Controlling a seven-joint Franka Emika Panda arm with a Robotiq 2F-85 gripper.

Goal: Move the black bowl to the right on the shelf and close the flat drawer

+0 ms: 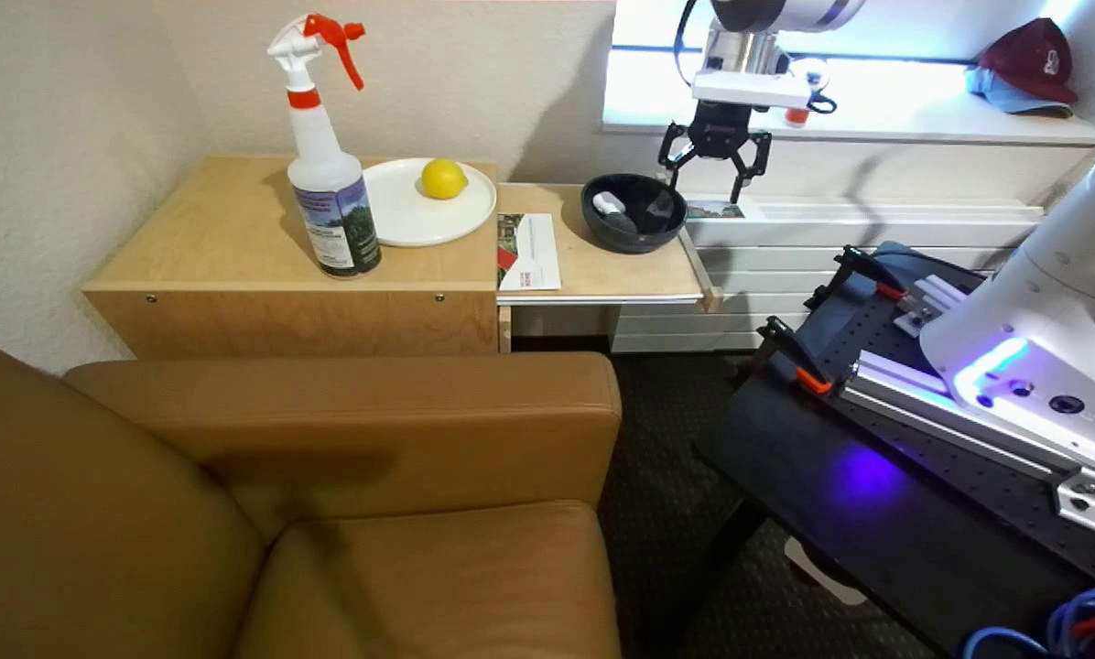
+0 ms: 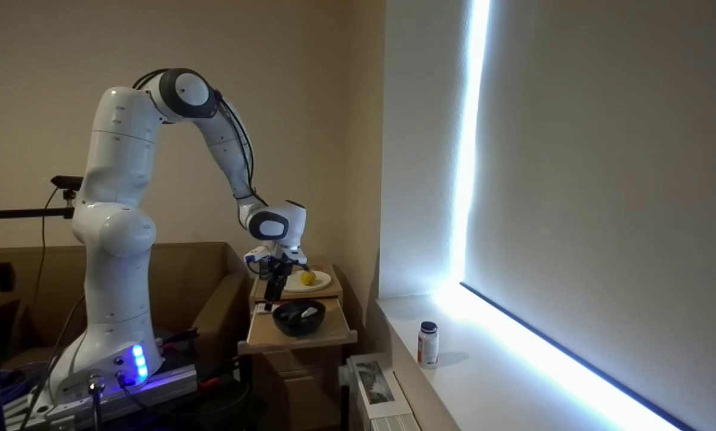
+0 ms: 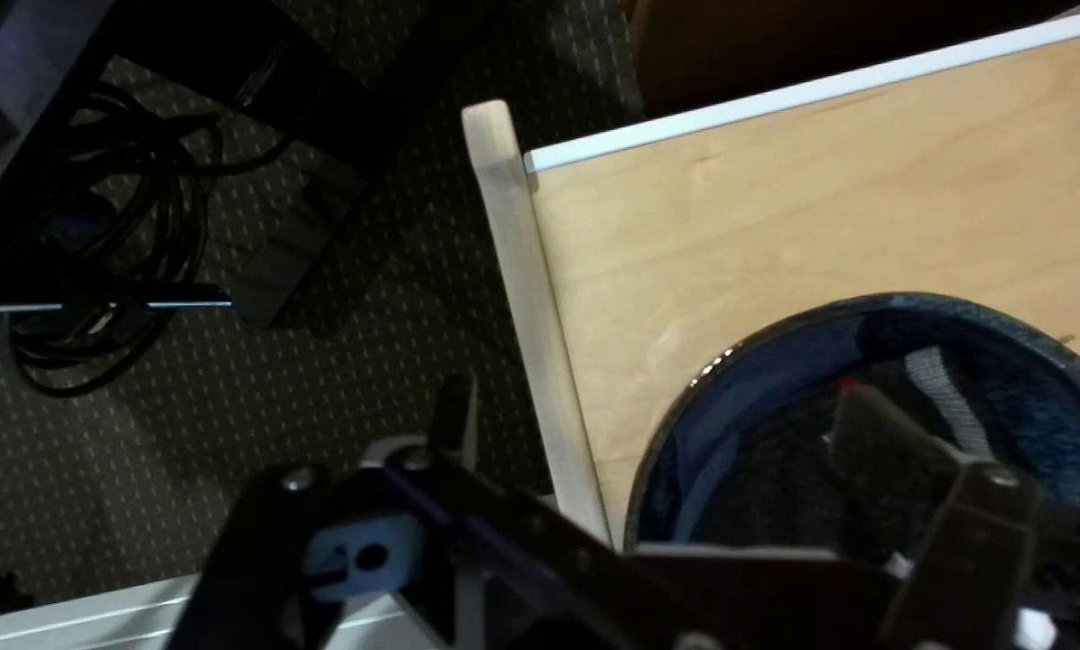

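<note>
The glossy black bowl (image 1: 634, 242) stands upright on the pulled-out flat drawer (image 1: 593, 275) of the light-wood cabinet, near its outer end. It also shows in an exterior view (image 2: 299, 329) and the wrist view (image 3: 730, 397). Dark and whitish items lie in the bowl. My gripper (image 1: 705, 190) is open and empty, pointing down at the bowl's rim. In the wrist view (image 3: 656, 388) one finger is over the bowl's inside and the other is outside, beyond the drawer's end bar. I cannot tell whether a finger touches the bowl. The white shelf (image 1: 923, 112) runs under the glowing strip.
A white plate (image 1: 401, 215) with a yellow fruit (image 1: 444, 179) and a spray bottle (image 1: 337, 197) stand on the cabinet. A leaflet (image 1: 536, 254) lies on the drawer. A small bottle (image 2: 428, 347) and caps (image 1: 1028, 69) are on the shelf. A white radiator (image 1: 767, 275) is below.
</note>
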